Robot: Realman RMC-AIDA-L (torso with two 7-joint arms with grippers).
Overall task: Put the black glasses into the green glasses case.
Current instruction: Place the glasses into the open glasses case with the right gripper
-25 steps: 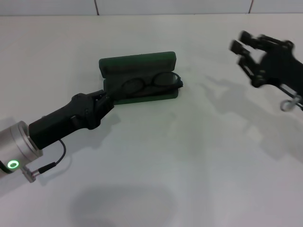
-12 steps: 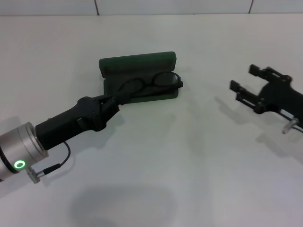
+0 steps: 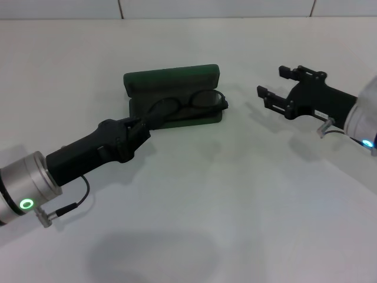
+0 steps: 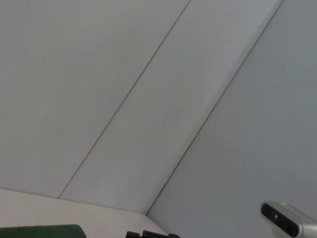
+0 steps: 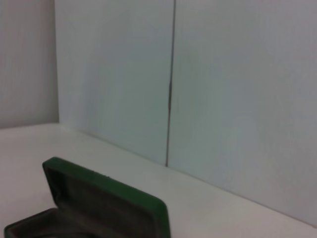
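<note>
**Glasses Nearly Home, One End Yet to Settle**

Fingers spread and empty, the right gripper [image 3: 272, 83] hovers beside the open green glasses case [image 3: 172, 94] on the white surface [image 3: 235, 194]. The left gripper [image 3: 139, 125], its grip unreadable, sits at the case's near corner. The black glasses [image 3: 187, 103] lie inside, one end overhanging; a gentle inward nudge should seat them.

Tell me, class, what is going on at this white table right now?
The thin black-framed glasses lie in the open dark green hinged glasses case, one end overhanging its edge. The left gripper sits at the case's near-left corner, by the glasses' left end. The right gripper, open and empty, hovers to the case's right, pointing toward it. The lid is still up.
</note>
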